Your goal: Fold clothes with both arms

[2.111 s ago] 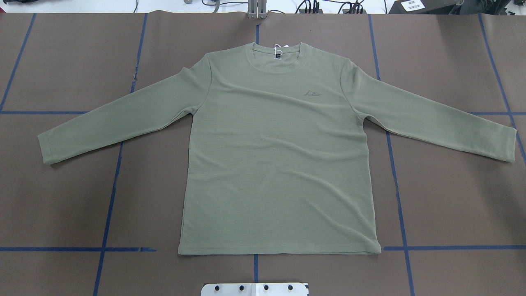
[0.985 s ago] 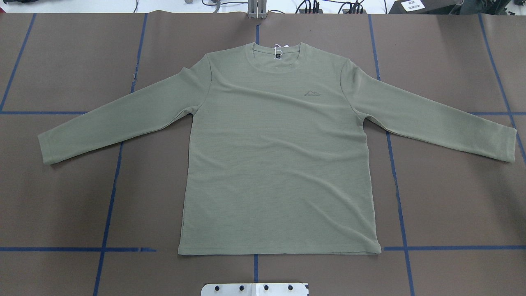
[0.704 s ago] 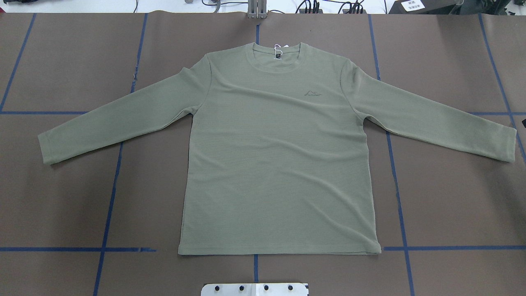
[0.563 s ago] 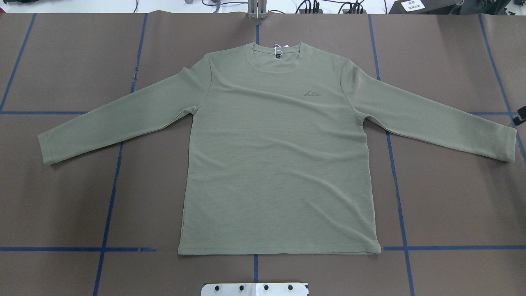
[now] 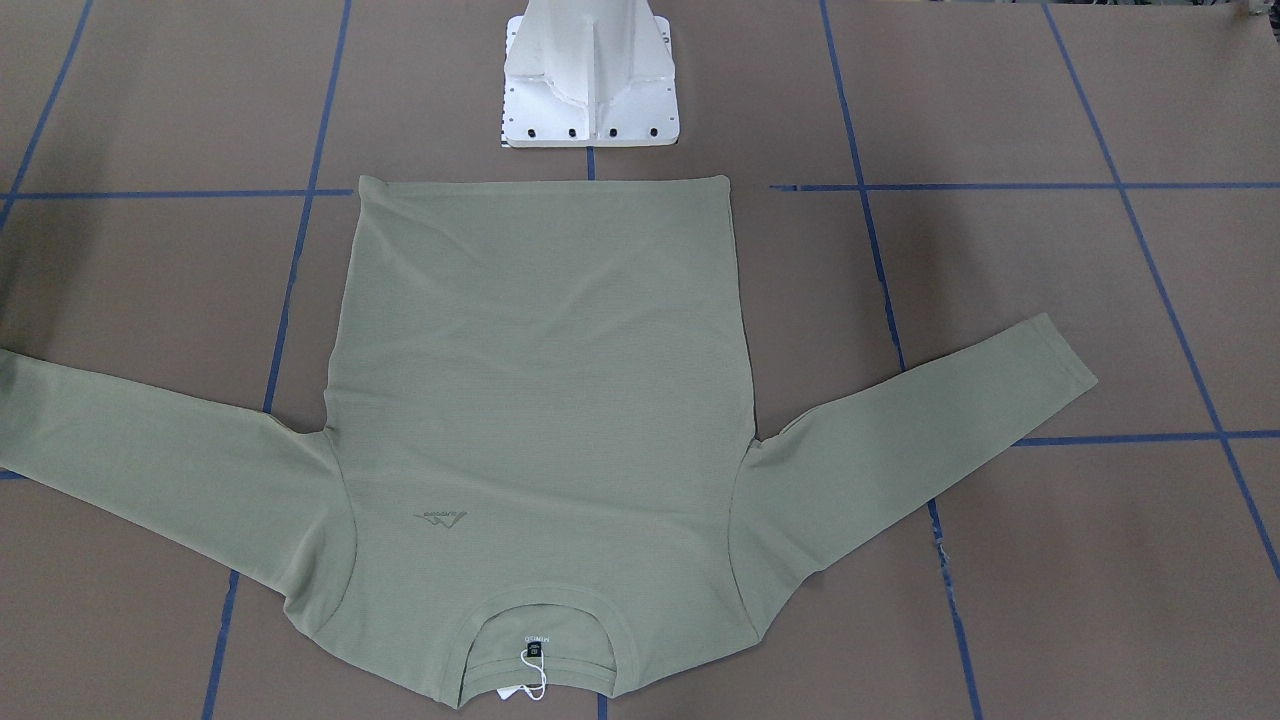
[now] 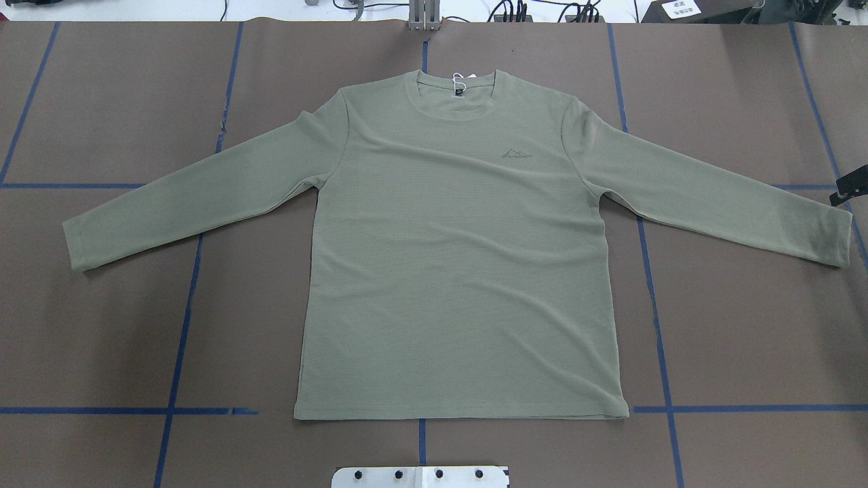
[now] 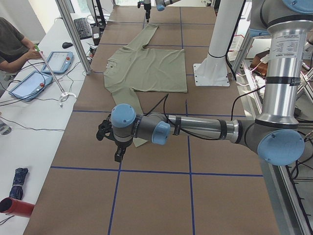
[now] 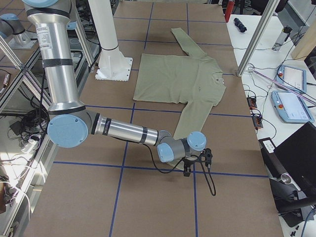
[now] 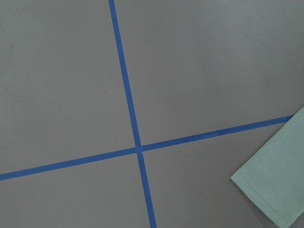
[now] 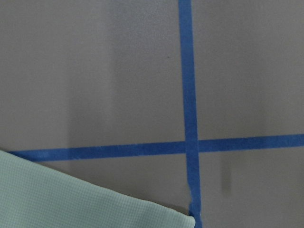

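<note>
Brown paper covering [image 6: 102, 325] spans the whole table, gridded with blue tape lines [image 6: 180, 339]; a white pedestal [image 5: 590, 80] stands at the robot's edge, close to the shirt's hem. Left arm [image 7: 195, 128] reaches out high over the table, and the left gripper [image 7: 115, 149] points down just beyond the end of the left sleeve cuff [image 6: 74, 244]. It shows only in the left side view, so I cannot tell whether its jaws are parted or closed. The left wrist camera sees a tape cross, with the cuff's corner in the lower right of the frame. Shirt [image 6: 461, 271], sage green, lies flat and face up at the table's centre, both sleeves spread outward and angled toward the robot, the hem straight on the robot's side. Collar [image 6: 456, 91] faces the far edge, with a black neck label [image 6: 458, 87] and a white hang tag [image 6: 456, 76] inside it; a small chest logo [image 6: 517, 153] sits right of centre. Right sleeve cuff [image 6: 837, 237] lies near the overhead view's right edge. Right arm [image 8: 123, 132] stretches low, and the right gripper [image 8: 196, 165] hangs just past that cuff; jaw state cannot be told. The right wrist camera shows the cuff at lower left beside a tape cross.
</note>
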`<state>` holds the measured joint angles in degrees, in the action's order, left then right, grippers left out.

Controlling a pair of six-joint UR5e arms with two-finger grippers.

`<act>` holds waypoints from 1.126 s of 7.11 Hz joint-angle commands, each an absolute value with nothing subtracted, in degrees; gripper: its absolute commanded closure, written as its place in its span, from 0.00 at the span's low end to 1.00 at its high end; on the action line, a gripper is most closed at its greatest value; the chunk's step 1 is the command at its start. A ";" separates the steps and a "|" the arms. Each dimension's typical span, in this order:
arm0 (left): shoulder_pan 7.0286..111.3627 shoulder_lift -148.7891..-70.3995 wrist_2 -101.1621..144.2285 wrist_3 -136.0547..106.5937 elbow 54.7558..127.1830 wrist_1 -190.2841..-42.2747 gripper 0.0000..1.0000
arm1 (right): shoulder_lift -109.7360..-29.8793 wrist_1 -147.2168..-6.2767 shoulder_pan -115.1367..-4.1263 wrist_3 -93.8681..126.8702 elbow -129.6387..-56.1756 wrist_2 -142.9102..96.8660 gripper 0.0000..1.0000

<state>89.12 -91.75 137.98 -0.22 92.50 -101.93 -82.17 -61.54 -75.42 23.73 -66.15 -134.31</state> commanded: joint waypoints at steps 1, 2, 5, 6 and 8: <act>89.12 -91.76 137.99 -0.09 92.55 -101.95 0.00 | -81.83 -61.35 -73.31 24.17 -64.78 -134.21 0.01; 89.12 -91.76 137.99 0.09 92.64 -101.87 0.00 | -81.83 -61.35 -72.34 24.17 -64.17 -134.03 0.06; 89.12 -91.76 137.99 0.09 92.64 -101.87 0.00 | -81.74 -61.26 -72.42 27.94 -65.21 -134.38 1.00; 89.12 -91.67 137.99 0.09 93.33 -101.87 0.00 | -81.83 -61.26 -72.51 27.86 -65.30 -134.38 1.00; 89.12 -91.58 137.99 0.09 93.52 -101.78 0.00 | -81.83 -61.26 -72.86 27.60 -66.61 -135.17 1.00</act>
<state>89.12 -91.63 137.99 0.09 93.37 -101.81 -81.81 -61.27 -72.62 27.64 -65.69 -134.74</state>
